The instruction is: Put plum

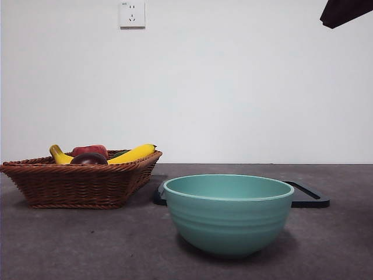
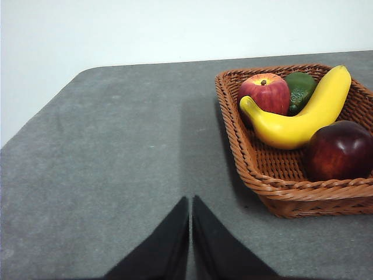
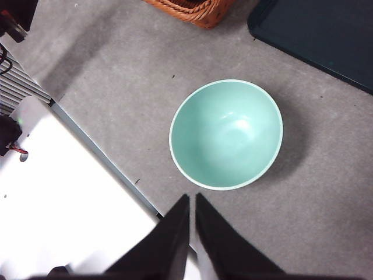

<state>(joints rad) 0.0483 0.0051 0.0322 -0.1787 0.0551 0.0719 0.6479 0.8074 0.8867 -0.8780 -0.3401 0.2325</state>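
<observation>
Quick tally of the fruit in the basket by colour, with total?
Dark maroon: 1, the plum
Red: 1, apple
Yellow: 1, banana
Green: 1, fruit behind the banana
Total: 4, all in the wicker basket

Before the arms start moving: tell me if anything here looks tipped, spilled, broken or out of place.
Nothing stands out. The plum, apple and banana lie inside the basket, the bowl stands upright and empty, and the dark tray lies flat behind it. Nothing spilled on the table.
</observation>
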